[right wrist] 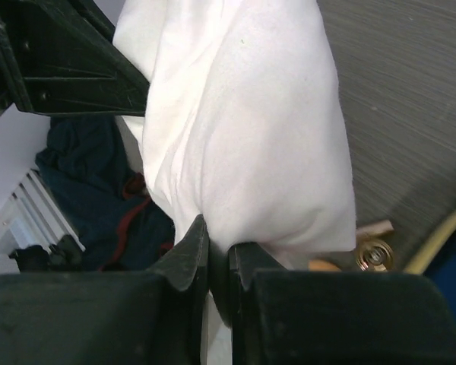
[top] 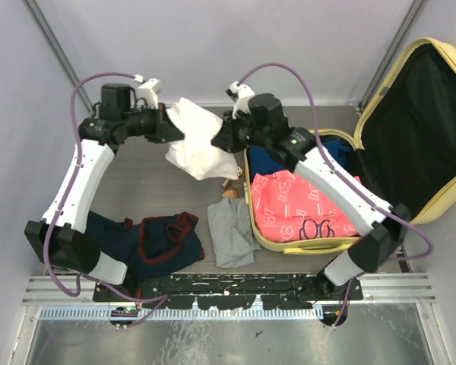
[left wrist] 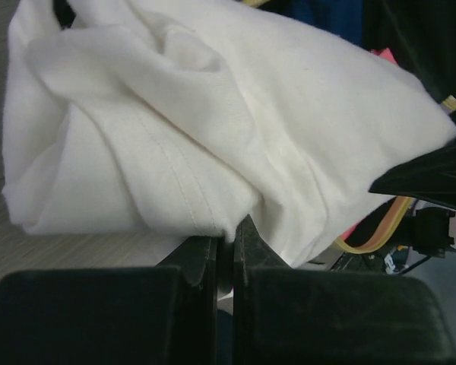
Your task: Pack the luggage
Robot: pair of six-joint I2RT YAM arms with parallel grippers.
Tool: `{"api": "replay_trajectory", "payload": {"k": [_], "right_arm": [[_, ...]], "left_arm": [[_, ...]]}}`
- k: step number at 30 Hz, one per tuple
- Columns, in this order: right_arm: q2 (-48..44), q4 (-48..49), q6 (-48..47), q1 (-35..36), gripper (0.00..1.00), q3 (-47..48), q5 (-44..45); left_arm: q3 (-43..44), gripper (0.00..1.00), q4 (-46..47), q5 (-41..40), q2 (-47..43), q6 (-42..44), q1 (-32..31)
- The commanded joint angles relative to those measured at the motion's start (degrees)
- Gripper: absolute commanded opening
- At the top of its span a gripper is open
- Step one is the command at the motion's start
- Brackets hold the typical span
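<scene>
The luggage lies open at the right, its pale yellow lid with black lining leaning back. In its base lie a coral-pink printed garment and a blue one. A bunched white garment hangs above the table just left of the luggage, held from both sides. My left gripper is shut on its left edge, and my right gripper is shut on its right edge. In the left wrist view the white garment bulges over the pinched gripper. In the right wrist view the white garment drapes over the gripper.
A navy garment with red trim lies at the front left of the table, with a grey garment beside the luggage. A small tan and brass item sits under the white garment. The luggage's yellow rim shows in the right wrist view.
</scene>
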Motion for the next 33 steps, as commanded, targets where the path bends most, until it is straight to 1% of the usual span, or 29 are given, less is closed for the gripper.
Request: {"api": "replay_trajectory", "payload": {"k": [1,6,10,13,17,21,23,27,33], "right_arm": [[-11.3,-4.6,-7.9,-4.3,0.0,-5.6,-0.3],[-21.5,-10.3,-11.4,-13.8,0.0,-11.0,-2.7],[-27.6,-13.7,-13.0,-20.2,0.0,-15.2,-3.2],[-30.9,-17.2,-14.8,-24.7,0.0,-17.1,-1.6],[-33.7,-21.8,-17.0,-28.6,0.0,-19.4,2.3],[-32.8,-21.9,-19.6,-30.8,0.0,-22.2,4.5],[-31.1,-20.5,-20.9,-32.3,0.0,-23.5,4.3],[-27.2,-12.7,-24.1,-36.2,0.0,-26.9,1.7],[-17.4,-2.5,-26.7,-40.4,0.0,-28.1,-0.8]], "left_arm": [[-0.7,0.0,9.6,-3.7,-2.7,-6.7,-10.6],[0.8,0.0,12.8,-7.7,1.0,-10.5,-22.6],[2.3,0.0,15.0,-11.4,5.0,-12.6,-31.2],[3.9,0.0,17.0,-13.7,8.5,-14.4,-36.5],[5.8,0.0,20.3,-15.5,14.2,-16.6,-42.1],[9.4,0.0,21.5,-17.2,20.3,-18.4,-44.1],[11.2,0.0,20.6,-20.7,23.1,-18.8,-44.1],[13.8,0.0,19.0,-26.4,27.8,-15.8,-43.5],[13.3,0.0,19.3,-28.3,32.3,-14.5,-40.3]]}}
